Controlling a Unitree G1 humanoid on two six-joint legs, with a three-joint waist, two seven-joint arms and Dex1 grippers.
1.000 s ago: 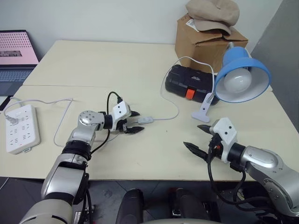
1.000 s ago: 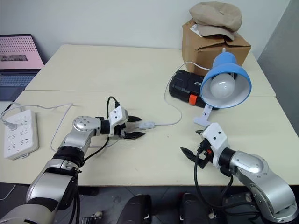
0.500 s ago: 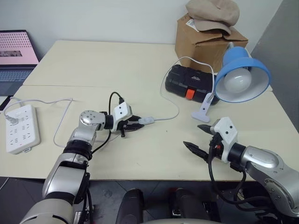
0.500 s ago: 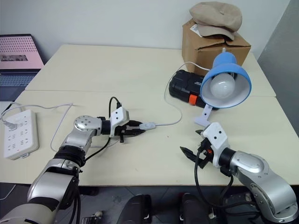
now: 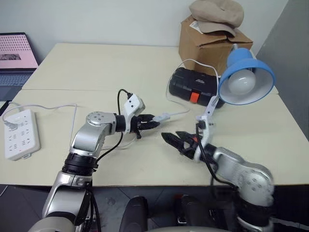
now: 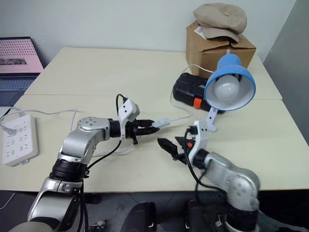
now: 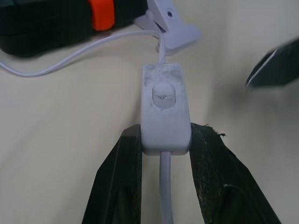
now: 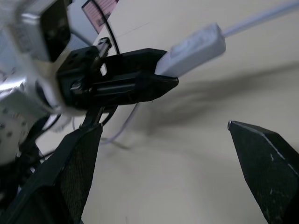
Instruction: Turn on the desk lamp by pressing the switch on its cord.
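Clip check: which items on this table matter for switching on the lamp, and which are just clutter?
Part of the job:
- desk lamp, bulb unlit
- cord
- switch, clamped in the left hand
- right hand, open, close to the switch

Just lying about:
- power strip
- black case
- cardboard box with a cap on top
- laptop

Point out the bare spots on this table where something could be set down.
Free: the far tabletop behind the cord, and between power strip and left gripper. Crowded: around the toolbox, desk lamp and cardboard box.
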